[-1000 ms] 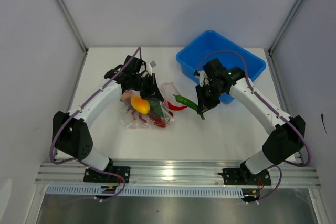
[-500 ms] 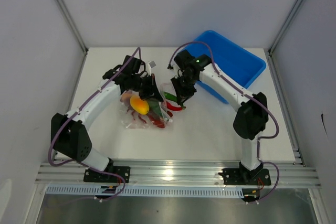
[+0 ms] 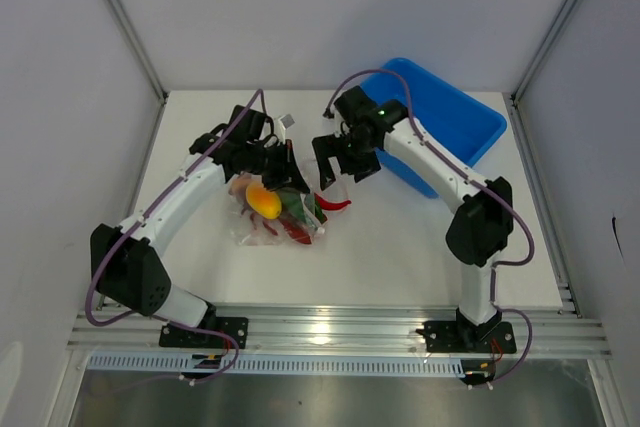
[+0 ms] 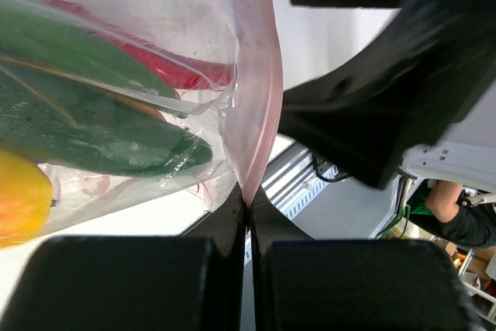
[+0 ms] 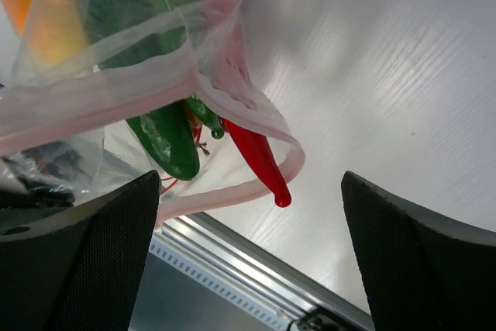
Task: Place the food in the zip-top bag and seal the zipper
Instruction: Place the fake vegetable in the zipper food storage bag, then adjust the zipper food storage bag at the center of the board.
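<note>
The clear zip-top bag [image 3: 262, 222] lies left of centre with its mouth facing right. Inside it are a yellow-orange fruit [image 3: 264, 199], green peppers [image 4: 93, 114] and a red pepper [image 4: 174, 74]. My left gripper [image 4: 248, 205] is shut on the pink zipper [image 4: 253, 75] at the mouth's upper lip and holds it up. Another red pepper [image 5: 256, 156] pokes tip-first out of the mouth over the lower zipper strip [image 5: 232, 191], beside a green pepper [image 5: 167, 141]. My right gripper [image 3: 335, 169] hangs open just above the mouth, with nothing between its fingers.
A blue bin [image 3: 455, 117] stands at the back right, behind the right arm. White tabletop [image 3: 400, 237] stretches in front of the bag to the metal rail [image 3: 330, 327] at the near edge.
My right gripper carried a green pepper left from near the bin to the bag's mouth and opened; the pepper now lies in the bag. The left gripper has kept its grip.
</note>
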Robot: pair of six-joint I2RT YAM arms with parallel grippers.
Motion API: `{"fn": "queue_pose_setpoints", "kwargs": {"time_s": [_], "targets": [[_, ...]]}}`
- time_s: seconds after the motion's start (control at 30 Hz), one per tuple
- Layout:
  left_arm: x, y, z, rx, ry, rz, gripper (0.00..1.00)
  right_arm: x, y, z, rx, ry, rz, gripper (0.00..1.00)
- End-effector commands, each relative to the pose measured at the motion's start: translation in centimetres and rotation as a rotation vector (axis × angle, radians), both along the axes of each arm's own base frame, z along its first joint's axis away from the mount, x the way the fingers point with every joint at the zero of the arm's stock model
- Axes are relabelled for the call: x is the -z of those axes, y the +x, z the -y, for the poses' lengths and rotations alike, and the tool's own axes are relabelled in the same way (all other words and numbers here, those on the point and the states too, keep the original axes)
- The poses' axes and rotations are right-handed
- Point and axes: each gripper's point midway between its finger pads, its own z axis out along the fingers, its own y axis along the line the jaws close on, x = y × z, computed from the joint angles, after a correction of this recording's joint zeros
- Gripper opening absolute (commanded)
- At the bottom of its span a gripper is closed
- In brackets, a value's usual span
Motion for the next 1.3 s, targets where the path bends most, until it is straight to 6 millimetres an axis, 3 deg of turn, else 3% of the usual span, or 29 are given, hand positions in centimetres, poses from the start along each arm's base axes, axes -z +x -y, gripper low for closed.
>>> {"fn": "queue_pose_setpoints", "kwargs": {"time_s": [0.0,0.03,0.07,0.1,0.13,0.17,0.37,0.5,0.67,1.03,1.2,1.27], "targets": [[-2.6,-0.2,0.4,0.025,-0.05,0.071,0.01,-5.7,2.6,1.0,0.169,0.208,0.112,0.99],[-2.7,-0.2,0.4,0.025,-0.051,0.073,0.01,-4.7,0.9,0.5,0.142,0.305,-0.002,0.99],[-2.7,-0.2,0.4,0.024,-0.052,0.074,0.01,-5.7,0.6,0.6,0.154,0.391,-0.031,1.0],[-2.8,-0.2,0.4,0.026,-0.055,0.075,0.0,-6.3,2.1,1.1,0.211,0.483,-0.053,0.99],[-2.9,-0.2,0.4,0.026,-0.057,0.079,0.01,-5.5,1.3,1.1,0.203,0.514,-0.123,0.99],[-3.0,-0.2,0.4,0.024,-0.057,0.08,0.01,-4.8,1.5,1.5,0.216,0.505,-0.138,1.0],[-3.4,-0.4,0.4,0.027,-0.065,0.09,0.01,-2.1,1.4,2.0,0.099,0.347,-0.019,0.7],[-3.6,-0.2,0.4,0.029,-0.064,0.098,0.01,-2.0,1.6,1.8,0.076,0.35,0.026,0.67],[-4.0,-0.2,0.5,0.032,-0.07,0.102,0.01,-0.4,1.4,1.7,0.058,0.358,0.006,0.59],[-4.3,-0.3,0.5,0.04,-0.076,0.106,0.01,2.8,1.7,0.4,-0.006,0.4,0.0,0.59],[-4.5,-0.3,0.5,0.039,-0.078,0.11,0.01,3.5,2.5,-0.8,-0.022,0.432,-0.024,0.42],[-4.4,-0.4,0.5,0.037,-0.077,0.108,0.01,3.3,2.8,-1.1,-0.023,0.438,-0.022,0.3]]}}
